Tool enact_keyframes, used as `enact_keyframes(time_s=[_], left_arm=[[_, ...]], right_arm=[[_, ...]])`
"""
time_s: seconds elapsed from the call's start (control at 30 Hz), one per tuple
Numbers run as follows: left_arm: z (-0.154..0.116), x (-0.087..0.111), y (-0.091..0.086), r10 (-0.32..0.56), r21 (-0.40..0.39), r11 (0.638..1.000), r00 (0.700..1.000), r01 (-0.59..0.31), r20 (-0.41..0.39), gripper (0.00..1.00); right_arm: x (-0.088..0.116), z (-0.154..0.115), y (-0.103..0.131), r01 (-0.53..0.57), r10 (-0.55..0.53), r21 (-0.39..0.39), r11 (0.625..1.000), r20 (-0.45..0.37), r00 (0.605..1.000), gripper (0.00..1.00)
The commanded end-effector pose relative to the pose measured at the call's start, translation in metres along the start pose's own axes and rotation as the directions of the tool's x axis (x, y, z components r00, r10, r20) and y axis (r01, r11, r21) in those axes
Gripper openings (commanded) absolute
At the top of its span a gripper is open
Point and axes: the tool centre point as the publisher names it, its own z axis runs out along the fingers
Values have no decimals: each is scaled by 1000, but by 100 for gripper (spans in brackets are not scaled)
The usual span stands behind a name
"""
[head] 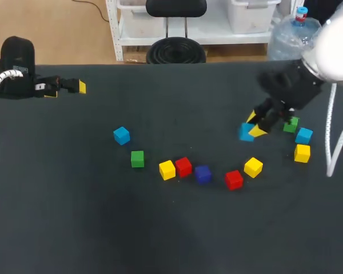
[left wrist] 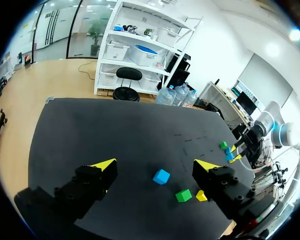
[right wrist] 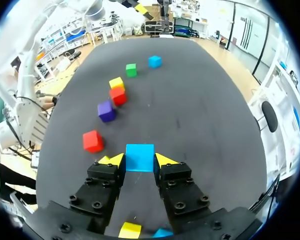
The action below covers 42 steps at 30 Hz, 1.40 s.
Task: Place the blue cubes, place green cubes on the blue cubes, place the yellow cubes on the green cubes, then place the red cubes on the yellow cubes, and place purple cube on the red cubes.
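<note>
**Head view.** The table (head: 160,228) has a flat, matte black top. Small, sharp-edged cubes in plain colours lie on it in a shallow arc. From the left edge toward the right they are the left blue cube (head: 121,135), left green cube (head: 137,158), left yellow cube (head: 167,169), left red cube (head: 183,166), purple cube (head: 203,174), right red cube (head: 234,179) and middle yellow cube (head: 253,167). The left yellow and left red cubes touch. Near the right edge sit the right yellow cube (head: 302,153), right blue cube (head: 303,135) and right green cube (head: 291,124). The left gripper (head: 74,87) is by the far left corner. The right gripper (head: 256,127) is just beside the right green cube and holds the held blue cube (head: 245,132).

**Left wrist view.** The left gripper's jaws stand wide apart, with nothing between the yellow wedge tips. The left blue cube lies ahead of it on the black top. The left green and left yellow cubes are nearer, beside one finger.

**Right wrist view.** The right gripper's fingers (right wrist: 115,160) press the held blue cube from both sides, its flat top face level. The right red cube lies beside the gripper. Ahead, the purple, left red, left yellow, left green and left blue cubes recede in a line.
</note>
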Motion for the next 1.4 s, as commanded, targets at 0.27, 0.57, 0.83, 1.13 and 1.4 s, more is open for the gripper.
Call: enact_keyframes(time_s=[0.27, 0.57, 0.83, 1.13, 1.4], left_arm=[[0, 0, 1, 0, 1, 1000, 1000, 0, 2, 100], [0, 0, 1, 0, 1, 1000, 1000, 0, 2, 100], [0, 0, 1, 0, 1, 1000, 1000, 0, 2, 100], [0, 0, 1, 0, 1, 1000, 1000, 0, 2, 100], [0, 0, 1, 0, 1, 1000, 1000, 0, 2, 100]], right_arm=[[-39, 30, -12, -36, 35, 36, 999, 21, 999, 0], [-58, 45, -8, 20, -20, 23, 1000, 19, 1000, 0], [-72, 56, -6, 75, -75, 1, 997, 18, 997, 0], [-84, 72, -14, 93, -93, -1, 996, 13, 996, 0], [-101, 88, -23, 116, -116, -5, 993, 19, 993, 0]])
